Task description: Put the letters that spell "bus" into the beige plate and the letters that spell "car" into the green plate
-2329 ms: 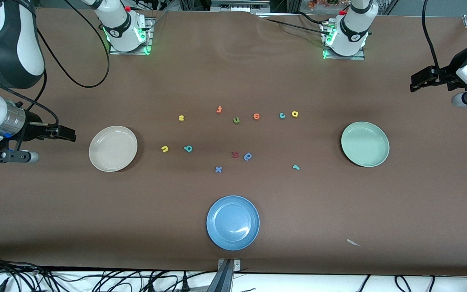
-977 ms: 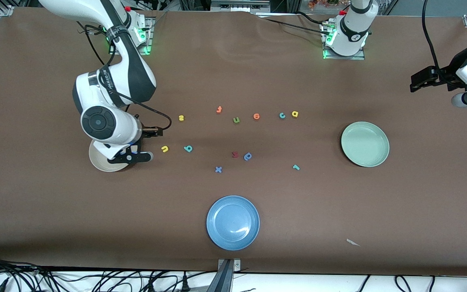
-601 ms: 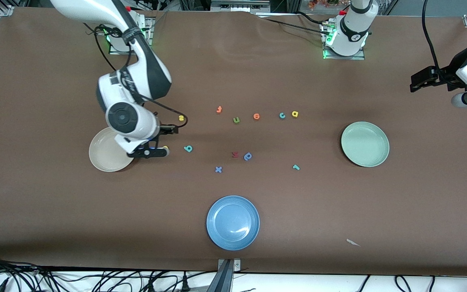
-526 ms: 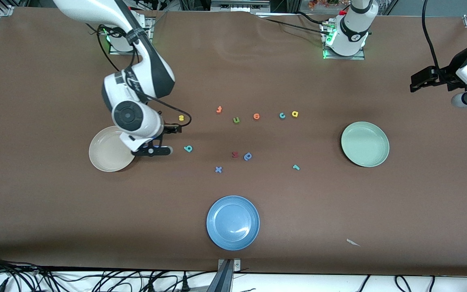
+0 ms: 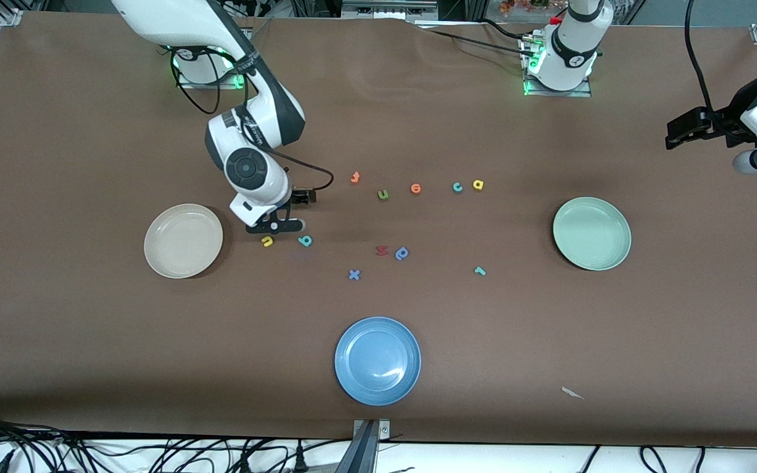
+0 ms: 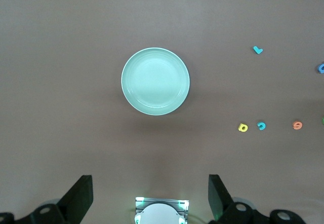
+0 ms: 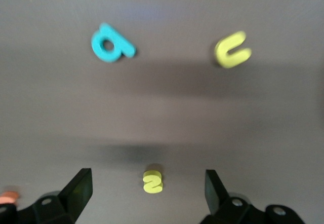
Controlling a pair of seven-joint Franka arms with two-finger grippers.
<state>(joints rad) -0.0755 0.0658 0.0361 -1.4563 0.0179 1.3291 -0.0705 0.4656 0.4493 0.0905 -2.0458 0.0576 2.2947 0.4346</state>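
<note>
1. Both grippers' jaws stand spread, holding nothing. The right gripper (image 5: 293, 197) hangs over the yellow s (image 7: 153, 181); the left gripper (image 5: 681, 131) waits high above the table's left-arm end.
2. Bare brown table (image 5: 89, 341) surrounds each plate, edges unobstructed.
3. The yellow u (image 5: 267, 242) and teal b (image 5: 305, 241) lie apart, near the beige plate (image 5: 183, 240).
4. The teal c (image 5: 457, 187) and yellow a (image 5: 478, 184) lie side by side; the teal r (image 5: 480, 270) lies nearer the camera. All three are near the green plate (image 5: 591, 233).
5. Both plates are empty.
</note>
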